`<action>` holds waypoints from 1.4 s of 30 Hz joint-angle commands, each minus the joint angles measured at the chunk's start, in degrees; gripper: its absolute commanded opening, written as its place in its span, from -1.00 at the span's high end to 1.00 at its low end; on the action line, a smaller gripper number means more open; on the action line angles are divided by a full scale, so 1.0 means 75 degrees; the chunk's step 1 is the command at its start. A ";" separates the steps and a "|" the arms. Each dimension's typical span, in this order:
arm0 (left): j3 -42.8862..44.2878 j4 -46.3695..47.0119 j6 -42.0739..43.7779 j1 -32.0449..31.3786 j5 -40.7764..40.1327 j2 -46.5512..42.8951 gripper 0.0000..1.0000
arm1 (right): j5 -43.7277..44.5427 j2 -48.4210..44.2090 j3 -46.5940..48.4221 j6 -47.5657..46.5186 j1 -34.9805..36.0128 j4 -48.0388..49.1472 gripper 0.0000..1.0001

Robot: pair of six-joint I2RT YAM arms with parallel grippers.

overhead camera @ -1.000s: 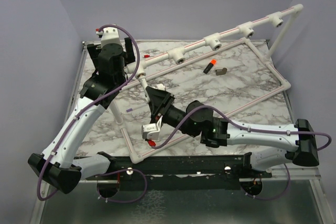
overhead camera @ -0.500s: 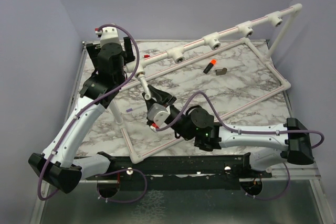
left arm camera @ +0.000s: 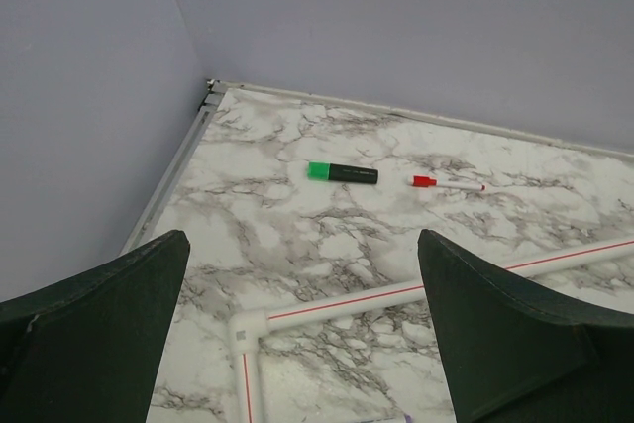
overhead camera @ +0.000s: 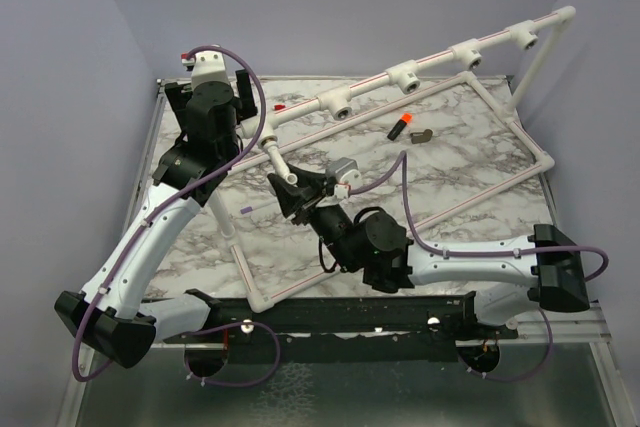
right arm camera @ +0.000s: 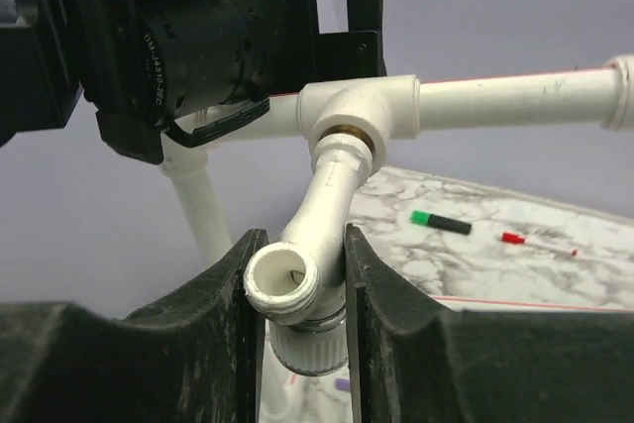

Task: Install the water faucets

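The water faucet (right arm camera: 327,210), a silvery tap with a pale threaded mouth and a ribbed round knob below, hangs tilted from the leftmost white tee socket (right arm camera: 347,111) of the raised pipe. My right gripper (right arm camera: 297,245) is shut on it, one finger on each side of its body. In the top view the faucet (overhead camera: 277,162) sits just ahead of the right gripper (overhead camera: 295,187). My left gripper (left arm camera: 302,245) is open and empty, high over the table's far left; in the top view it (overhead camera: 212,97) is beside the pipe's left end.
The pipe rail carries more empty tee sockets (overhead camera: 410,77). A white pipe frame (left arm camera: 248,326) lies on the marble table. A green marker (left arm camera: 343,173) and a red pen (left arm camera: 448,183) lie far left. A black stick with an orange tip (overhead camera: 401,127) and a small grey piece (overhead camera: 422,136) lie mid-table.
My right wrist has rolled around while staying on the faucet; its camera swung from the lower left to the upper right. The right arm otherwise barely moved. The left arm is unmoved.
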 commanded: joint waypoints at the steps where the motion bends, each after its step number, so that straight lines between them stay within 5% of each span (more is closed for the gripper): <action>1: -0.0150 -0.0909 0.0018 -0.0128 0.0316 -0.0032 -0.98 | 0.1792 0.0241 0.0298 0.3360 -0.0209 -0.0256 0.99; 8: -0.0114 -0.0909 -0.0064 -0.0132 0.0255 -0.0026 -0.98 | 0.2716 0.0300 0.1308 0.6873 -0.0229 -0.3212 0.99; 26: -0.0202 -0.0863 -0.0420 -0.0132 0.0282 -0.0139 -0.98 | 0.1170 0.0007 0.1450 1.2979 -0.0544 -0.6015 0.99; 36: -0.0226 -0.0897 -0.0667 -0.0129 0.0492 -0.0252 -0.98 | 0.0581 -0.0094 0.1330 1.3842 -0.0549 -0.6177 0.99; 42: -0.0284 -0.0898 -0.0645 -0.0132 0.0427 -0.0308 -0.98 | 0.0628 -0.0236 0.1228 1.3588 -0.0549 -0.6146 0.58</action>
